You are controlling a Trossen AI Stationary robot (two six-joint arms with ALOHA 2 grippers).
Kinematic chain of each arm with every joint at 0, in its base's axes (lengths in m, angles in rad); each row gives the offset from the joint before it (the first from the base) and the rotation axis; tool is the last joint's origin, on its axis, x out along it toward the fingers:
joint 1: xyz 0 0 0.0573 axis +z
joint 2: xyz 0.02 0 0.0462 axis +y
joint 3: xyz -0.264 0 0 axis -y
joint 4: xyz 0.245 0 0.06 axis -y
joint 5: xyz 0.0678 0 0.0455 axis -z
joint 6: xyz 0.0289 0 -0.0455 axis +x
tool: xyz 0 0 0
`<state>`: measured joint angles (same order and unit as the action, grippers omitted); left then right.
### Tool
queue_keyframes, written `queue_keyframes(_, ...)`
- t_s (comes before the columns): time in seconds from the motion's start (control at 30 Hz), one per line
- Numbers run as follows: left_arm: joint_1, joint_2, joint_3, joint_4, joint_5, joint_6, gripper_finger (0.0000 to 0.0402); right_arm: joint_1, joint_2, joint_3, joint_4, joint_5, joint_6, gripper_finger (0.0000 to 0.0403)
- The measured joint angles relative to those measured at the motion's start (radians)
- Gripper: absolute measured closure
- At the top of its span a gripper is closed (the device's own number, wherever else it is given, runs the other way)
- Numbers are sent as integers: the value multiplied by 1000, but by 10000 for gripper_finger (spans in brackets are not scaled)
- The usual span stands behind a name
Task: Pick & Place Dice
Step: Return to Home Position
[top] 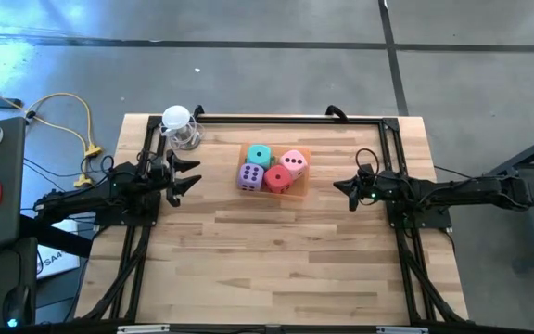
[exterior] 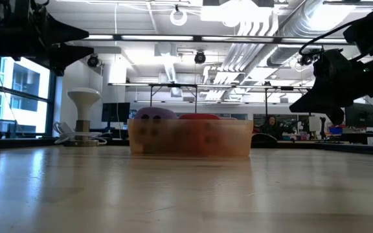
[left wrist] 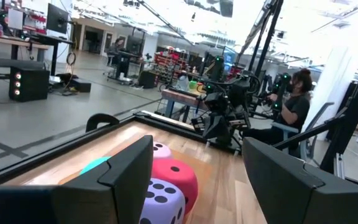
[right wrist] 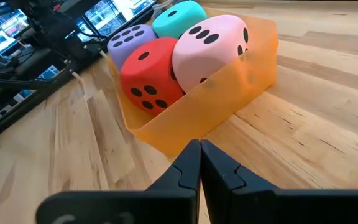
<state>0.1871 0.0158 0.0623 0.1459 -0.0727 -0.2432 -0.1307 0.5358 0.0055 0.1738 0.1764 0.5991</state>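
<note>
Several soft dice sit together in a translucent orange tray point(top: 297, 190) at the table's middle: teal point(top: 260, 155), pink point(top: 293, 162), purple point(top: 250, 176) and red point(top: 277, 178). My left gripper point(top: 189, 175) hangs open above the table, left of the tray, with nothing between its fingers. My right gripper point(top: 345, 190) hovers shut to the right of the tray, its tips point(right wrist: 199, 155) pointing toward the tray and tipped slightly down, touching nothing.
A clear cup with a white round top point(top: 180, 128) stands at the far left, behind my left gripper. Bare wooden tabletop point(top: 276, 260) lies between the tray and the near edge. A black frame rail point(top: 276, 118) runs along the far edge.
</note>
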Motion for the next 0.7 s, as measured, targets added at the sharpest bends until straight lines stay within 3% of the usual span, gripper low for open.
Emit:
queue_keyframes(0.43,0,0,1,0,1,0,161,6,-7,0,-7,1,0,401)
queue_keyframes(0.7,0,0,1,1,1,0,161,68,-270,0,-68,8,-1,401)
